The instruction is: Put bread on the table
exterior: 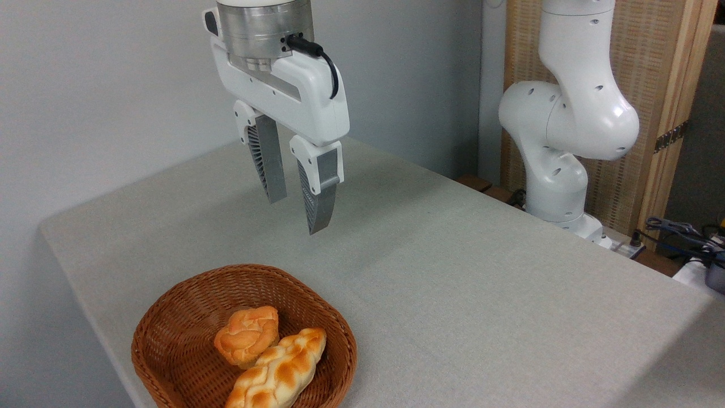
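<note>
Camera view, lumpy golden-orange bread (247,335) in wicker basket (170,317), claw (297,212) above, wide open, empty

Arm: the white Franka arm (572,113) stood at the far right, its base low and its thick joints stacked upward out of the top of the view.
Wrist: a silvery metal flange (263,25) entered from the top left, pointing straight down, with a black cable looping off its right side.
Gripper: the gripper (297,198) hung in the air, pointing downward, holding nothing.
Fingers: the two grey ribbed fingers (318,198) were parted with a clear gap between them; the right one sat nearer and lower in view, the left one farther back.
</note>
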